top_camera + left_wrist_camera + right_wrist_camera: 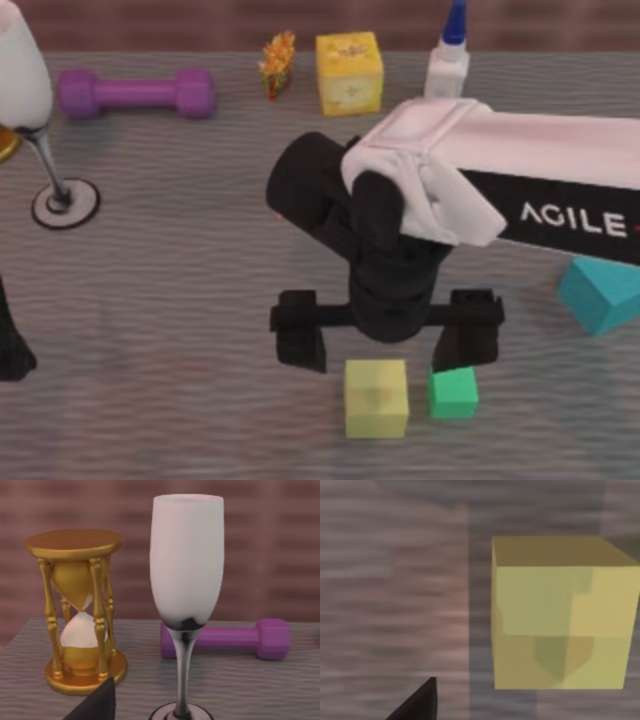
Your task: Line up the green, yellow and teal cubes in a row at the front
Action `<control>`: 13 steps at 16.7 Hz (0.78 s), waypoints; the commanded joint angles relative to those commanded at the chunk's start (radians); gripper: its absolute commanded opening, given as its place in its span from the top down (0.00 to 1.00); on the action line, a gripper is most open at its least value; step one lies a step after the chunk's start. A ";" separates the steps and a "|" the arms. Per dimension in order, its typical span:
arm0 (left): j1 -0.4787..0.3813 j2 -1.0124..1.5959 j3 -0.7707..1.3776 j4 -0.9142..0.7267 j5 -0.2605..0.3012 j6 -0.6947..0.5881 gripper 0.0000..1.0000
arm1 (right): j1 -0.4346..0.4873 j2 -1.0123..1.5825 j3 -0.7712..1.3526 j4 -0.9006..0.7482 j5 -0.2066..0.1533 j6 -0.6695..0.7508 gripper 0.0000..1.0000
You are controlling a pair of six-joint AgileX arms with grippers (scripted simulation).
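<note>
The right gripper [388,345] hovers with jaws spread wide above the yellow [376,398], which sits beside the green [453,392], leaving the teal cube [603,292] unplaced.

The right arm [540,180] reaches in from the frame's right; its gripper [385,345] is spread wide at lower centre. The left arm [12,340] sits at the left edge.

Our grey table [180,300], on it: purple dumbbell [135,93], champagne glass [40,120], gold hourglass [75,610], orange item [277,62], printed yellow box [349,72], glue bottle [449,60], teal cube [602,292], yellow cube [376,398] just beside green cube [453,392].
</note>
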 joint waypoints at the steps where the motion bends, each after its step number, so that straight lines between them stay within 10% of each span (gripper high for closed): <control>1: 0.000 0.000 0.000 0.000 0.000 0.000 0.00 | 0.000 0.000 0.000 0.000 0.000 0.000 0.00; 6: 0.000 0.000 0.000 0.000 0.000 0.000 0.00 | -0.046 0.006 0.000 0.002 0.000 -0.065 0.00; 13: 0.000 0.000 0.000 0.000 0.000 0.000 0.00 | -0.313 0.008 -0.015 0.002 -0.006 -0.505 0.00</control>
